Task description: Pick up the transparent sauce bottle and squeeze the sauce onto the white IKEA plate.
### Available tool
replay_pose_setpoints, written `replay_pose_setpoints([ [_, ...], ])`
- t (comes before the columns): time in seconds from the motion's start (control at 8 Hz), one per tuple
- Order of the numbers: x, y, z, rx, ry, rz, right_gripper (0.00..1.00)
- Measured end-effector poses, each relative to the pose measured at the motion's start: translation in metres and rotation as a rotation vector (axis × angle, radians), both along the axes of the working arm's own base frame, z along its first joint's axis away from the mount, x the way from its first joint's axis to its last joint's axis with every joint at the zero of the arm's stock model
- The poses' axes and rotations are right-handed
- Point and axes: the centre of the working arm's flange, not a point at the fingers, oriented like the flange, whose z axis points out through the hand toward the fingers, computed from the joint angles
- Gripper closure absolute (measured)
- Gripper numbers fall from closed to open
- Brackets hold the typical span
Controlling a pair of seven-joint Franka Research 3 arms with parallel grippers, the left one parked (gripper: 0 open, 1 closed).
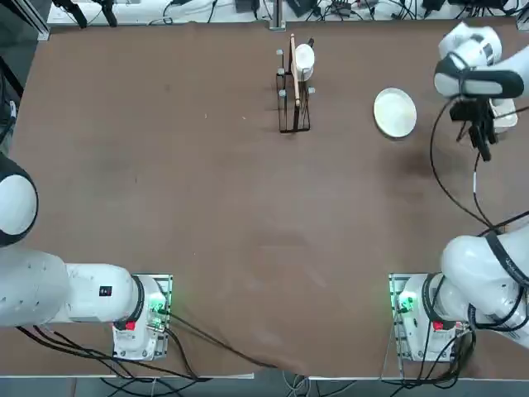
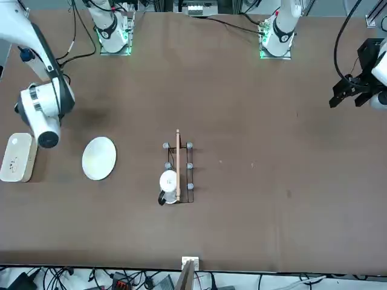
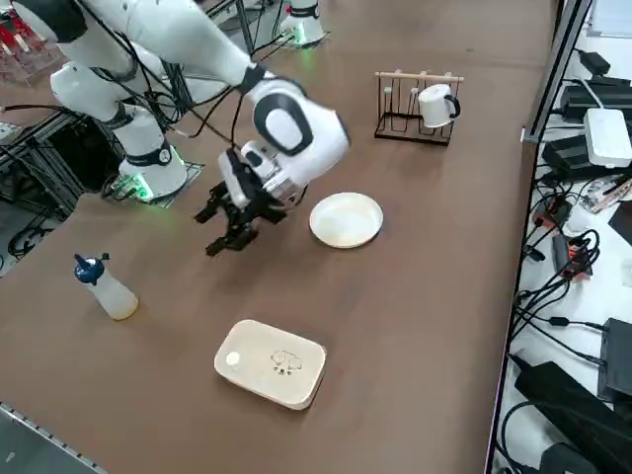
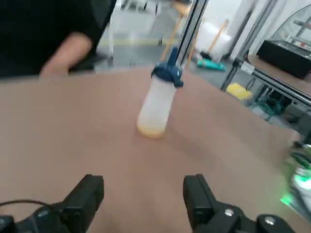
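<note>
Because the clear squeeze bottle [image 4: 156, 104] appears thin-walled and has only a shallow layer of sauce at its base, I would treat it as light, soft and easily dented. Take hold of the plain cylindrical body at mid-height, below the blue cap [image 4: 167, 71]. Do not grip the cap: its projections offer an uneven seat. Apply light, even pressure for the lift; excess force could press sauce out early or let the smooth wall slip. Reserve the firmer squeeze for the plate. With the fingers of my right gripper [image 4: 144, 185] spread wide and nothing between them, I list the positions from left to right, relative to that gripper. Well to its left and farther from the robot's base stands the wire rack [image 3: 434, 77] with a white mug [image 3: 433, 107]. Nearer on the same left side, slightly farther out from the base, lies the round white plate [image 3: 346, 219], with no sauce visible on it. To the gripper's right and a little farther out sits the cream dish [image 3: 270, 363]; do not confuse it with the plate. Farther right and nearer the base, the bottle stands upright on the table, apart from the gripper and ahead of its open fingers. Beyond the bottle, as seen from the gripper, a person's forearm [image 4: 70, 51] is visible; I would keep the approach clear of it.
</note>
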Motion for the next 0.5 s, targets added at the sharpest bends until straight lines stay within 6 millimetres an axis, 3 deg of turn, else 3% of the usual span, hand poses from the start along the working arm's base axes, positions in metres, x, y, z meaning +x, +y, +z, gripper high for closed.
replay_pose_setpoints([
  [0.5,0.049,0.04,0.043,0.436,0.029,0.134,0.0],
])
